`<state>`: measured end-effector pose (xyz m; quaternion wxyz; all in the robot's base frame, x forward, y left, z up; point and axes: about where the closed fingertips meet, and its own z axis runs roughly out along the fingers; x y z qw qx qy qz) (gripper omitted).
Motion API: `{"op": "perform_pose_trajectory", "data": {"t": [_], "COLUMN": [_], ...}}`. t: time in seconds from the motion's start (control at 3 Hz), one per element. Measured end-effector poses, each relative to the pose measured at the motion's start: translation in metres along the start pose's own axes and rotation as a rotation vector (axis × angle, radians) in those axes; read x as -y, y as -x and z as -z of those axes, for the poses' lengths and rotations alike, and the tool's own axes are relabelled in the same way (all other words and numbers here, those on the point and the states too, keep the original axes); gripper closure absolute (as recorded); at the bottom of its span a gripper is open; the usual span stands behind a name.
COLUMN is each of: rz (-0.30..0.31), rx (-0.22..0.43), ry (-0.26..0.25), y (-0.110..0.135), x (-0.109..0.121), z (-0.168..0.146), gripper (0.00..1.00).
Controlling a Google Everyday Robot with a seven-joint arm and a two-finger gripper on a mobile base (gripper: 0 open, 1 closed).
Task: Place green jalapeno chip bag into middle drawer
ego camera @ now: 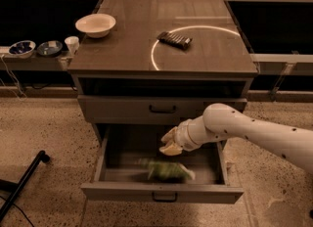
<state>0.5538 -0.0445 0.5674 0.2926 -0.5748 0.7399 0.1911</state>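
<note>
The green jalapeno chip bag (166,170) lies blurred inside the pulled-out middle drawer (161,192), near its front middle. It is apart from my gripper (170,142), which hangs just above and behind it over the drawer, at the end of my white arm coming in from the right. The fingers (172,148) are spread and hold nothing.
The shut drawer front (163,108) sits right above my gripper. On the cabinet top are a cream bowl (96,24) and a small dark ridged packet (174,39). Small bowls and a cup (72,43) stand on a side shelf at left. A black leg (22,184) lies on the floor at left.
</note>
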Motion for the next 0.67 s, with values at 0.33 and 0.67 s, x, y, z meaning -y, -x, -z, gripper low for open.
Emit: {"op": "perform_pose_trajectory", "data": {"t": [0.33, 0.67], "rz": [0.000, 0.000], "rx": [0.000, 0.000], "ry": [0.000, 0.000], "y": [0.0000, 0.0000], "x": [0.0000, 0.0000], "z": [-0.0001, -0.0001], "gripper": [0.04, 0.00]}}
